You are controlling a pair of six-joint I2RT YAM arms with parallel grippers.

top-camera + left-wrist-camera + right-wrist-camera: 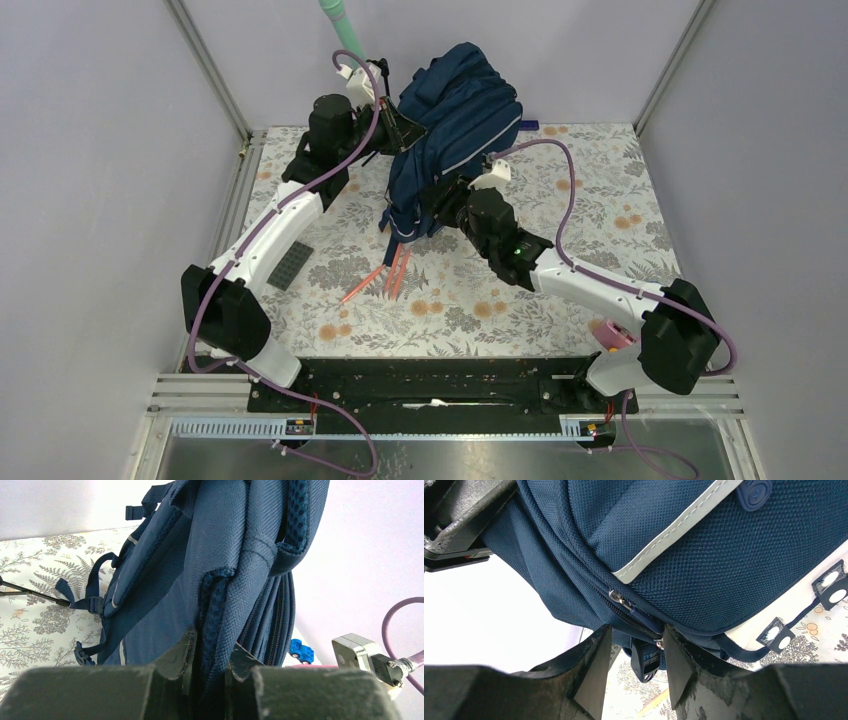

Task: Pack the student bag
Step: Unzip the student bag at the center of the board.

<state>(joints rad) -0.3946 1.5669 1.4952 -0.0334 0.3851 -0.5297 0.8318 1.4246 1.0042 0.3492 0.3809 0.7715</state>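
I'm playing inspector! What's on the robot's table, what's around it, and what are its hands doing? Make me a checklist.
Surface: table, covered with a flowery cloth.
Job's things: the student bag, navy, bunched up at the far side; nothing seen going into it.
Clutter: red sticks near the middle; dark flat brick by the left arm; small blue toy behind the bag; pink thing by the right arm's base.
Hands: left hand pinched shut on the bag's padded edge; right hand has its fingers apart, one on either side of the bag's zip.
Cables: purple cables run along both arms.
Surroundings: pale walls, metal frame posts, teal pole at the back.
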